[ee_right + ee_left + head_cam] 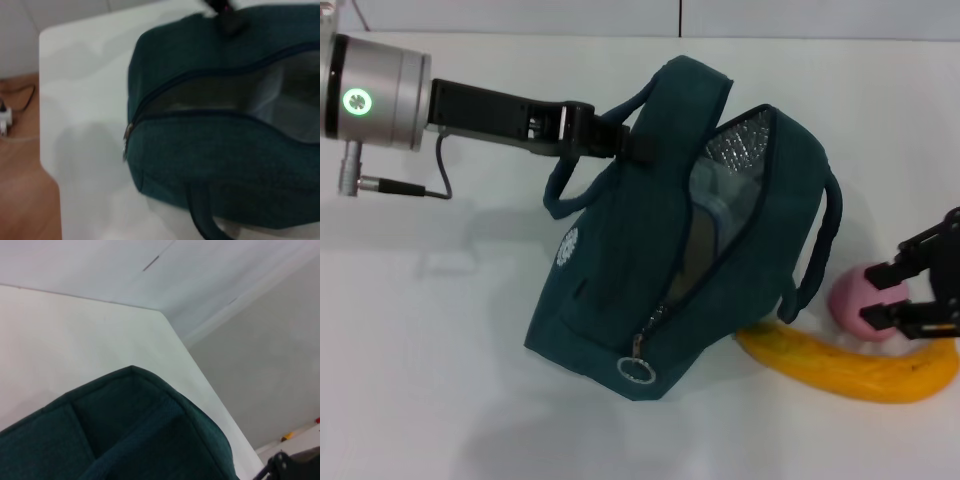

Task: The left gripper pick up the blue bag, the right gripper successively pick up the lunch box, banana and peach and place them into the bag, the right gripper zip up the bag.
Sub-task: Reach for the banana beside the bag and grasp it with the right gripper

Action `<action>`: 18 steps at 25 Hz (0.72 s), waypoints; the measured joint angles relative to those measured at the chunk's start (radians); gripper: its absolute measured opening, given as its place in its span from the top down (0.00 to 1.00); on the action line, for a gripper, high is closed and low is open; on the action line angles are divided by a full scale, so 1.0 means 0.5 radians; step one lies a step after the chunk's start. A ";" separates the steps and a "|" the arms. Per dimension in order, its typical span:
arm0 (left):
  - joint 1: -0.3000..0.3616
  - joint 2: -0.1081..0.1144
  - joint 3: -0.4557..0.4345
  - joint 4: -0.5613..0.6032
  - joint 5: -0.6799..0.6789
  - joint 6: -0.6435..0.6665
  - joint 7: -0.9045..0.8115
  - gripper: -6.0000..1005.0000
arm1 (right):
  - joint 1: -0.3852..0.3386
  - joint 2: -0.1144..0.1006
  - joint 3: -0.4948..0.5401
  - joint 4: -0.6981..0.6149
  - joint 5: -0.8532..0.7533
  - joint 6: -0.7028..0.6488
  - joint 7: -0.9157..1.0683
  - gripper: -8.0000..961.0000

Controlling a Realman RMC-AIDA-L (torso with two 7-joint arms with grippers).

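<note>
The blue bag (610, 290) lies tilted on the white table, its zip open and its silver foil lining (740, 145) showing. My left gripper (620, 140) is shut on the fabric of the bag's side, between the ends of one loop handle. A pale, clear lunch box (715, 205) shows inside the opening. The banana (860, 368) lies on the table against the bag's lower right corner. Just behind it sits the pink peach (847, 300). My right gripper (880, 296) hangs over the peach with its black fingers apart and nothing held. The right wrist view shows the bag (210, 150) and its open mouth.
The zipper's ring pull (638, 370) hangs at the bag's near corner, and its slider (127, 140) shows in the right wrist view. The second loop handle (820, 250) droops toward the peach. The table edge (42, 100) meets a wooden floor. The left wrist view shows bag fabric (125, 430) and table.
</note>
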 joint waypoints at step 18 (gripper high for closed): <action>-0.022 0.027 -0.025 -0.009 -0.005 -0.077 -0.001 0.92 | 0.405 0.011 -0.391 0.559 -0.385 0.138 0.383 0.33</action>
